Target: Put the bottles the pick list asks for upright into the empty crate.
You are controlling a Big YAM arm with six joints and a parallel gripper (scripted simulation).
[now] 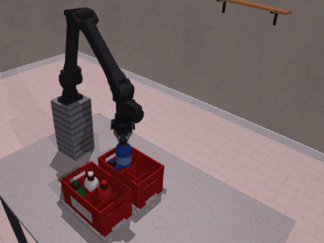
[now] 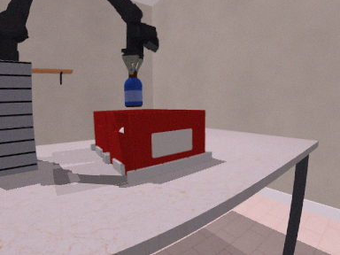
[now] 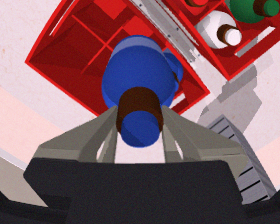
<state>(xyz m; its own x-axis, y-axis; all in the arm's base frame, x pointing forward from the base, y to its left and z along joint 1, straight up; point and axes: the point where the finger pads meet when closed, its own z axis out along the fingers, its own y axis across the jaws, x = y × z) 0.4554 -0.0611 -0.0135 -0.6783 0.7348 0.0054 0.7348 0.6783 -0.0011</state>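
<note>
My gripper is shut on the neck of a blue bottle and holds it upright above the far red crate. In the exterior view the blue bottle hangs just above the crate's rim, under the gripper. The wrist view shows the bottle over a rear cell, with a second blue bottle partly hidden beside it in the crate. The near red crate holds a green bottle, a white bottle and a red bottle. The pick list is not visible.
The arm's grey ribbed pedestal stands behind the crates. Both crates sit on pale grey trays. A wooden shelf hangs on the far wall. The table edge and a leg are at the right in the exterior view.
</note>
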